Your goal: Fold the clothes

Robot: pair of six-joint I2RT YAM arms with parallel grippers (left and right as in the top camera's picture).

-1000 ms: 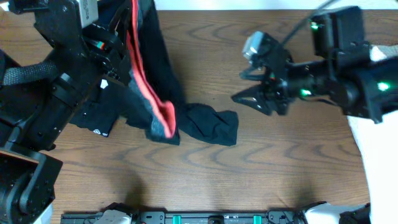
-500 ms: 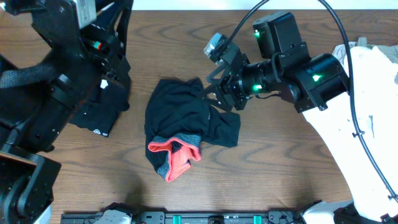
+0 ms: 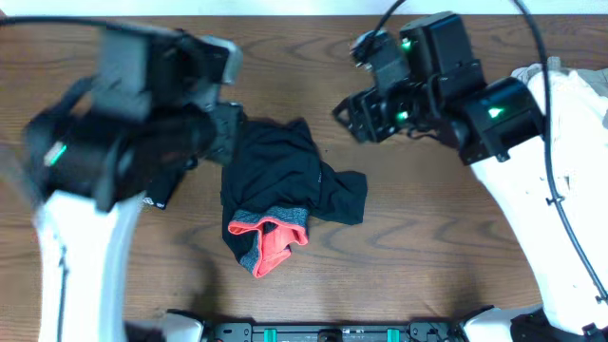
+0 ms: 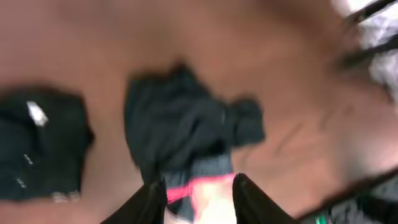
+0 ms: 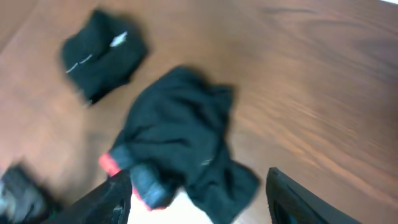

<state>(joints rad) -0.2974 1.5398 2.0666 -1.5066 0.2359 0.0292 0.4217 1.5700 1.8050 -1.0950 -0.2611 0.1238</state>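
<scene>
Trousers (image 3: 280, 180), 1 heap; folded garment (image 5: 102, 53), 1

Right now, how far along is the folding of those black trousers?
Done: little; the trousers lie in a bunched heap on the table, red-orange lining showing. In hand: nothing; left pincer and right pincer are open, off the cloth. Left: probably flattening the legs and folding neatly.

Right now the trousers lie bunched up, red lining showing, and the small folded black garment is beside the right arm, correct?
Wrong arm. The small folded black garment is beside the left arm, as the overhead view shows. The rest holds: trousers bunched up, red lining showing.
</scene>
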